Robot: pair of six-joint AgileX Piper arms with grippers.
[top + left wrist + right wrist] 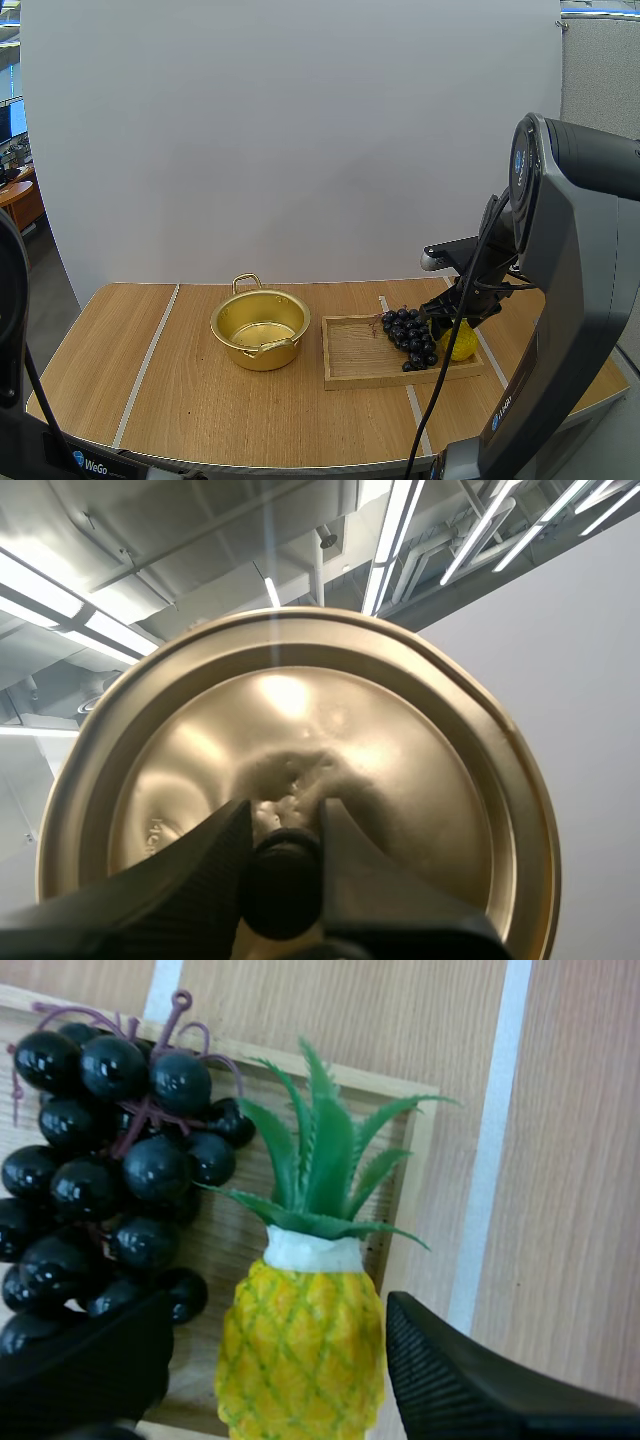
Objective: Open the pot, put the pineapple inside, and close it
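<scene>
The gold pot stands open on the table, left of the wooden tray. Its gold lid is lifted off, my left gripper shut on the lid's black knob. A small yellow pineapple with green leaves lies on the tray's right end, beside a bunch of dark grapes. My right gripper is open and low over the tray, one finger on each side of the pineapple's body. From above, the right gripper sits over the pineapple, next to the grapes.
The grapes lie close against the pineapple's left side, under one right finger. White strips run across the wooden tabletop. Bare table lies in front of the pot and at the left.
</scene>
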